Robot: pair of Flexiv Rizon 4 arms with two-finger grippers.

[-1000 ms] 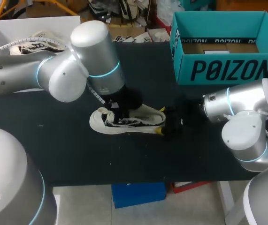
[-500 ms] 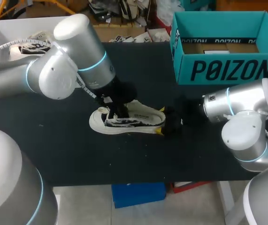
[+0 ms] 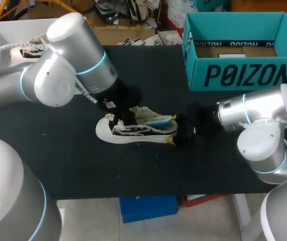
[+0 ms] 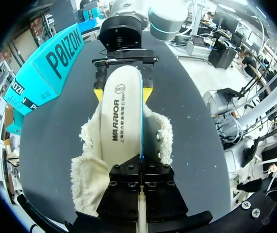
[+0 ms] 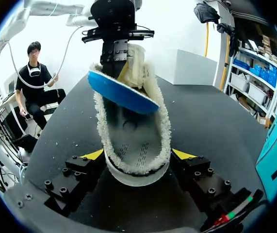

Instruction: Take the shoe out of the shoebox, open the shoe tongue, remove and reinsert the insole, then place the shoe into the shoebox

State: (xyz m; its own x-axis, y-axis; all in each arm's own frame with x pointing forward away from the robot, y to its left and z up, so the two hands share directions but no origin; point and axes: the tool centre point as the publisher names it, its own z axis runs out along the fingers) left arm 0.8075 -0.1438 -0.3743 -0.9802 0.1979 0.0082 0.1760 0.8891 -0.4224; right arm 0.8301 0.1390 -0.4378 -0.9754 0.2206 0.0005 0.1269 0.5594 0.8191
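A white low shoe with a fleecy lining lies on its sole on the black table, toe to the left. My right gripper is shut on its heel, and the right wrist view shows a yellow fingertip pressed against each side of the shoe. My left gripper is shut on the middle of the insole. The insole is tilted up out of the shoe's opening, white on top, its blue underside showing. The teal shoebox stands open at the back right.
A white open box with another shoe in it stands at the back left, behind my left arm. Bare black table lies in front of the shoe and between the shoe and the teal box.
My left arm has drawn back to the left, pulling the insole up and partly out of the shoe, so its blue underside now shows. The right arm has stayed still on the heel.
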